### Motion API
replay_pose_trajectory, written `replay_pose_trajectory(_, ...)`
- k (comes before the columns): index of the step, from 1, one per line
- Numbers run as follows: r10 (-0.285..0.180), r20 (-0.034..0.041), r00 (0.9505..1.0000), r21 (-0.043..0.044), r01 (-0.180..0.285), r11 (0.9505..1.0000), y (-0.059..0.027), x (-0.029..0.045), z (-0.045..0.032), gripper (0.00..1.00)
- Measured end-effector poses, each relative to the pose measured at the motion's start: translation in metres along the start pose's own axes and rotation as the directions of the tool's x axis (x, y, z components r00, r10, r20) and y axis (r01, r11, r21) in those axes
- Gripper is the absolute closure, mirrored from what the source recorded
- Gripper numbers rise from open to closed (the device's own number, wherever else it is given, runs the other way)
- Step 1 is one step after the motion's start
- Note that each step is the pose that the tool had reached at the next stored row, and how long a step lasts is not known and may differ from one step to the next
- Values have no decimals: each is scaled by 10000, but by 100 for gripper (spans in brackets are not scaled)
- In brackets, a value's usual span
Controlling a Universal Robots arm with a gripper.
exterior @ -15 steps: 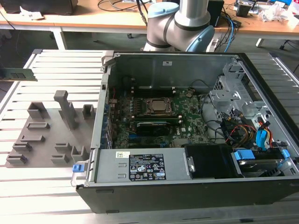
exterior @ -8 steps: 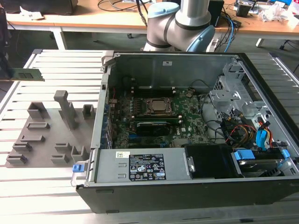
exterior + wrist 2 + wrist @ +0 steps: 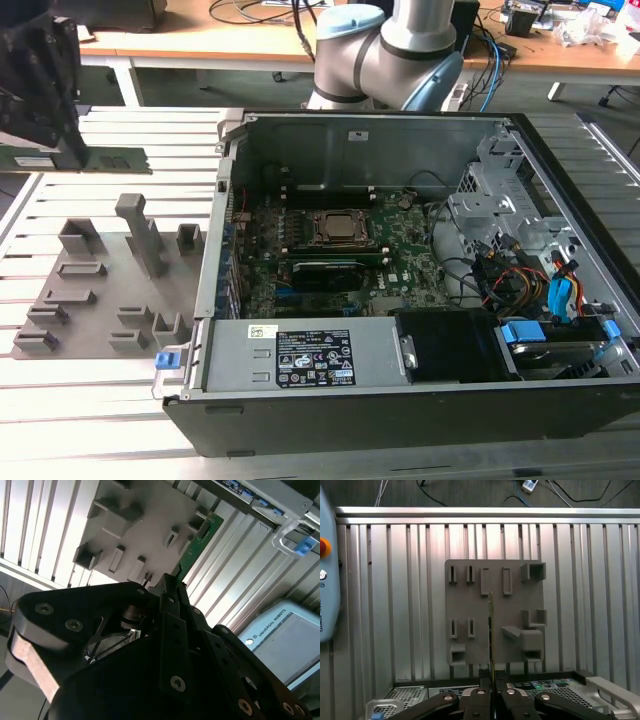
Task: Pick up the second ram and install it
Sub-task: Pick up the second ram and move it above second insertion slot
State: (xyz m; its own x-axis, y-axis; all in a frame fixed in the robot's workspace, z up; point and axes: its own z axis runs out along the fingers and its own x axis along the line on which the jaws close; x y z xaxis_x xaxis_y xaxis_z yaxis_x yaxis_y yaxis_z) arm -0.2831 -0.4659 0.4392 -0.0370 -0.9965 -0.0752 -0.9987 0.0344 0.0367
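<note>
Fingers (image 3: 483, 680) clenched on second ram (image 3: 200, 542) — stick on edge, long axis level, running exterior view's left to right.

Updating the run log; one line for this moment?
gripper shut on second ram | ram over fixture plate | not yet in computer case

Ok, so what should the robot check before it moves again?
1. Grip on the stick: ok. The gripper is shut on the second ram.
2. Stick straight in the grip: ok. It shows as one thin straight line in the first wrist view.
3. Stick free of the fixture plate: ok. In the exterior view it hangs apart from the plate.
4. Computer case open: ok. The motherboard lies bare.
5. Empty slot ready for the stick: cannot tell.
</note>
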Motion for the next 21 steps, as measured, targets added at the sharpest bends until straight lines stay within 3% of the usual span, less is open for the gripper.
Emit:
replay_pose_trajectory(7, -1, -2, 10000, -4, 1, 10000, -289, -11, -10, 86)
replay_pose_trajectory(10, 0, -2, 10000, -8, 0, 10000, -464, -17, -16, 86)
replay_pose_trajectory(18, 1, -2, 10000, -11, -1, 10000, -768, -29, -26, 86)
replay_pose_trajectory(21, 1, -2, 10000, -12, -1, 10000, -834, -32, -28, 86)
